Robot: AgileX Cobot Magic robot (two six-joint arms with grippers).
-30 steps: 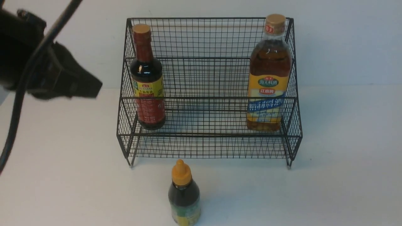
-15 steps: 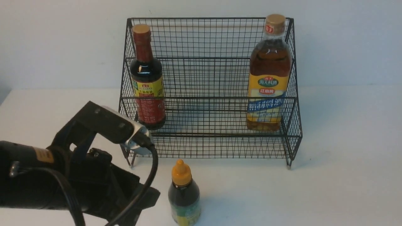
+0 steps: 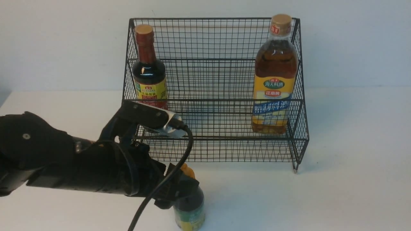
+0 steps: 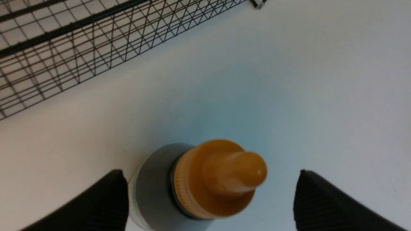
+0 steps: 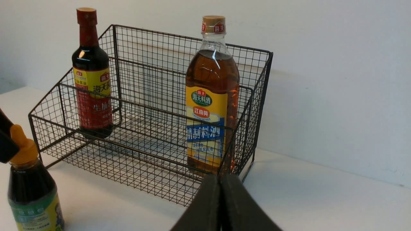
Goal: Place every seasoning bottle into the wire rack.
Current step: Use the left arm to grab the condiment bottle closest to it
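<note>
Hiding sm. bottle's (image 3: 189, 208) cap partly: L pincer (image 3: 181, 189), front view.

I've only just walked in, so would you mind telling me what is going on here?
The robot is putting seasoning bottles into the wire rack. The dark red-and-yellow-labelled bottle and the tall amber bottle stand in it. The small orange-capped bottle is on the table in front. The left gripper is open around its cap, not gripping it, while the right gripper is shut and holds nothing.
</note>
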